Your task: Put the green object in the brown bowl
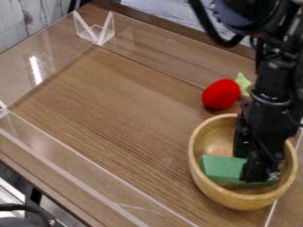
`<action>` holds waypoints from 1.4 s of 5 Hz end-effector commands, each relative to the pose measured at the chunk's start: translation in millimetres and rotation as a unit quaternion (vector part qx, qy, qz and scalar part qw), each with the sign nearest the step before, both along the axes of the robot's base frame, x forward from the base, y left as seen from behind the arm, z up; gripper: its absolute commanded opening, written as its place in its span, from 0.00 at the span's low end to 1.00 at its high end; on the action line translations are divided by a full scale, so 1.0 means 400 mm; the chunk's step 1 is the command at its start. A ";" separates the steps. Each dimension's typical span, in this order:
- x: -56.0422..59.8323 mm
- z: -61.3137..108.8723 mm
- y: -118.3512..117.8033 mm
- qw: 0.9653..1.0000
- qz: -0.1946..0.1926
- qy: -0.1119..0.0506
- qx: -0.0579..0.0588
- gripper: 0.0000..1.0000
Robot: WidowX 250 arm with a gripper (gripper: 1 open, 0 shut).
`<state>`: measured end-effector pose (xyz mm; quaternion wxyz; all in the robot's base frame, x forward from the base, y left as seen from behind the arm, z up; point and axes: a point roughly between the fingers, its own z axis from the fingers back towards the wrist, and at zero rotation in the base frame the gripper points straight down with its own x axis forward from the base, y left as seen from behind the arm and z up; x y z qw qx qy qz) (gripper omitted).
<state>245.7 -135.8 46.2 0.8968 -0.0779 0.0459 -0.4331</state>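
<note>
We find the gripper [263, 168] clamped on the green block [224, 168], low inside the brown bowl [213, 133]. Placement step in hand; next, we judge, release and lift clear.

wide bare tabletop [119, 106] left, red toy [221, 93] beside brown bowl [207, 168]
</note>
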 end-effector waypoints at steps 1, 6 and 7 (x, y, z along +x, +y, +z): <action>0.012 0.057 0.019 0.999 0.016 -0.038 -0.007 0.00; -0.012 0.017 0.084 0.997 0.037 -0.070 0.014 0.00; -0.021 0.034 0.056 0.997 0.034 -0.073 0.018 0.00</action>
